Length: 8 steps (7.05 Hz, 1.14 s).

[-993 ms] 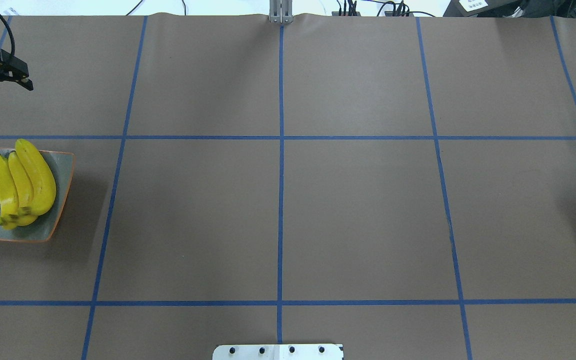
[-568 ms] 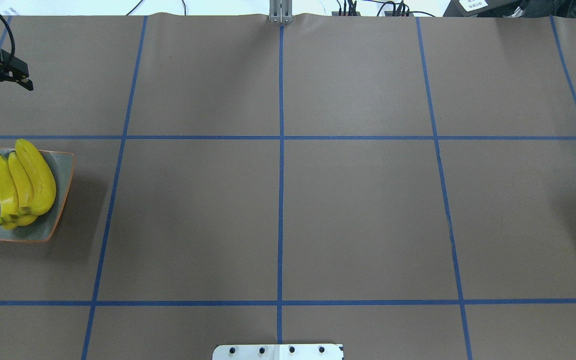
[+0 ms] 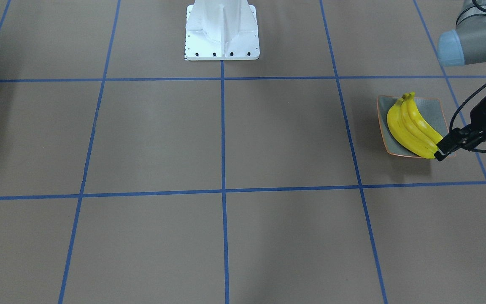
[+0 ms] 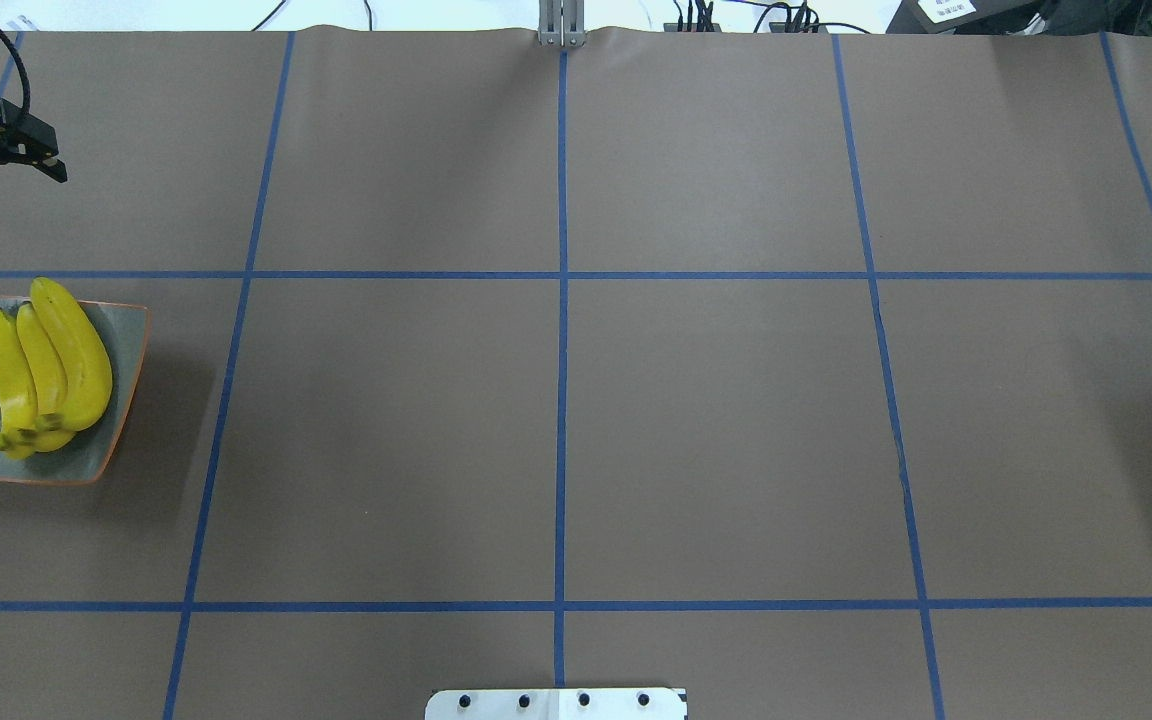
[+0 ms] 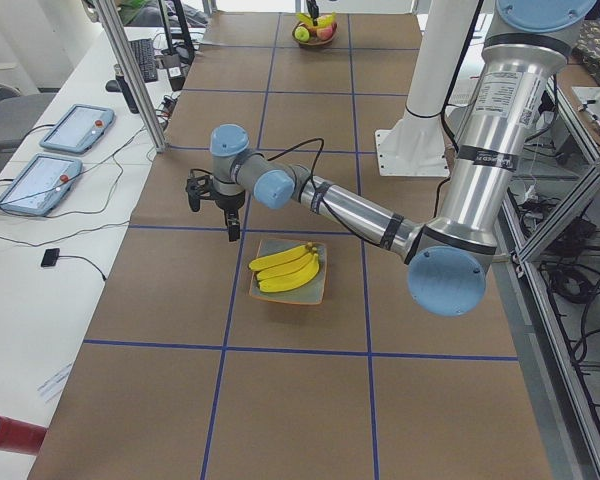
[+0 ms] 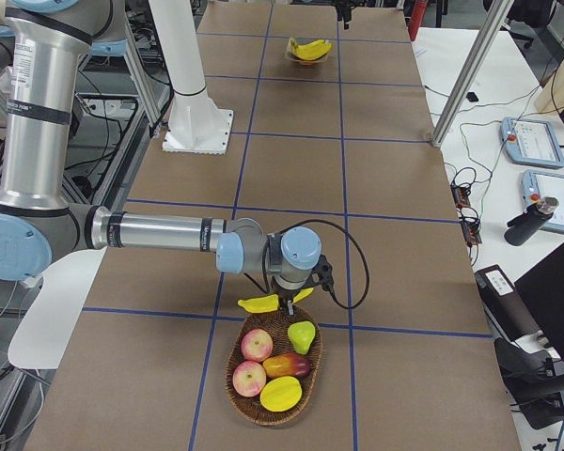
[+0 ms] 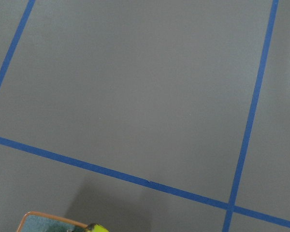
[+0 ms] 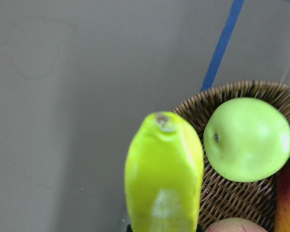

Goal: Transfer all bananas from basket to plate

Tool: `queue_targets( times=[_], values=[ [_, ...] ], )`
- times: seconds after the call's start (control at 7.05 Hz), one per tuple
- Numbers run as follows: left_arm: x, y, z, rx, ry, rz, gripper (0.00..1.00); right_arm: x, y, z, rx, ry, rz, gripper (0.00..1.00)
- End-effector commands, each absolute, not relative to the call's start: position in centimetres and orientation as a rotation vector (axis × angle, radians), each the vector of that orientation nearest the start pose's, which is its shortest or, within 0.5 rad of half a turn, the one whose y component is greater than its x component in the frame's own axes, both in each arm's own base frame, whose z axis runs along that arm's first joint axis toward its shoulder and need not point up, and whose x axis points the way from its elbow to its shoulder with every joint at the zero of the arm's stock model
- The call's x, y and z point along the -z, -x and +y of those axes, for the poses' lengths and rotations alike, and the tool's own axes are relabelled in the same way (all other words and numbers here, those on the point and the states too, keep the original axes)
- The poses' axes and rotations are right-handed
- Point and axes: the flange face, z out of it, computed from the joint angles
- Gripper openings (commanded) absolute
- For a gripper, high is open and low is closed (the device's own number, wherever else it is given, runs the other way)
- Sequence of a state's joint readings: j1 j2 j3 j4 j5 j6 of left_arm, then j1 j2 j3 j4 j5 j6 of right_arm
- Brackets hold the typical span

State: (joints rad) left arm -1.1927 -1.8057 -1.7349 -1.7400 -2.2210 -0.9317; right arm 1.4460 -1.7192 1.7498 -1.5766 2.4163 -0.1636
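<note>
Three yellow bananas (image 4: 46, 370) lie side by side on the square grey-green plate (image 4: 126, 400) with an orange rim, at the table's left edge. My left gripper (image 4: 16, 188) hangs open and empty beyond the plate's far side; the exterior left view shows it (image 5: 212, 222) apart from the bananas (image 5: 285, 270). At the table's other end, my right gripper (image 6: 287, 303) is shut on a paler greenish-yellow banana (image 8: 164, 174). It holds this banana (image 6: 260, 303) just above the basket's (image 6: 317, 371) far rim.
The wicker basket (image 8: 222, 193) holds a green pear-like fruit (image 8: 249, 140), red apples (image 6: 256, 345) and other fruit. The robot's white base (image 3: 222, 29) stands at the near middle edge. Blue tape lines grid the brown table. Tablets and cables lie on side benches.
The left gripper has not moved. The plate and its bananas have not moved.
</note>
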Motion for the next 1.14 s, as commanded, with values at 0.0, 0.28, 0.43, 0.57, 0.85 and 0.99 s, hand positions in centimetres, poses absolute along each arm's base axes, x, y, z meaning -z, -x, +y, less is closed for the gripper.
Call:
queue_targets(
  times=[0.0,0.28,0.43,0.57,0.85,0.99],
  values=[
    [-43.4,-15.4,-57.2,0.323,-0.054,0.846,1.00,-56.0,0.4,-49.3,0.083,-0.049,-0.921,0.00],
    [-42.6,-16.3,-57.1,0.302,-0.058,0.859,1.00,-47.6,4.5,-54.1,-0.081,0.044,-1.080,0.00],
    [-41.5,-16.9,-57.2,0.287,-0.066,0.875,1.00,-43.2,8.1,-55.3,-0.135,0.121,-1.129,0.00],
    [-39.7,-18.3,-57.4,0.270,-0.075,0.894,1.00,-37.2,13.3,-56.8,-0.142,0.169,-1.146,0.00],
    [-37.2,-20.6,-57.7,0.304,-0.054,0.922,1.00,-27.9,24.6,-56.0,-0.142,0.309,-1.158,0.00],
    [-36.7,-21.6,-57.5,0.290,-0.050,0.927,1.00,-24.6,27.4,-55.2,-0.122,0.322,-1.176,0.00]
  ],
)
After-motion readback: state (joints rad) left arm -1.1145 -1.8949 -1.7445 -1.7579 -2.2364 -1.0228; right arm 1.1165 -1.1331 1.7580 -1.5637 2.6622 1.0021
